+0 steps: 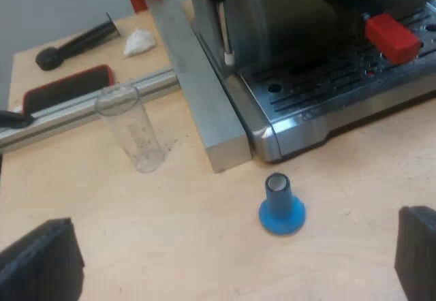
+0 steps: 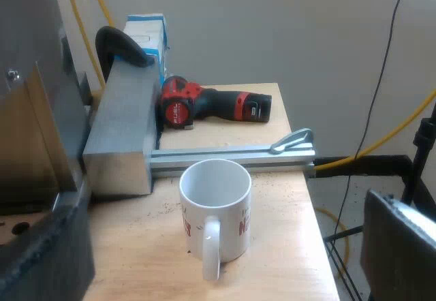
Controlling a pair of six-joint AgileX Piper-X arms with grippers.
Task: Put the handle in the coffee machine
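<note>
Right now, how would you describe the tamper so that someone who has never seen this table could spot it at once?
Find the espresso machine and follow its drip tray to the corner. On the wooden table just off that corner stands the tamper. It is short, blue and opaque, wide base down, unlike the tall clear measuring glass close by.

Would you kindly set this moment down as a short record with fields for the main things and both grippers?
handle: red end at the espresso machine front, seemingly locked in
blue tamper: upright before the machine
measuring glass: upright, apart from the tamper
mug: upright, empty
left gripper: open, holding nothing, near the tamper
right gripper: open, holding nothing, near the mug
</note>
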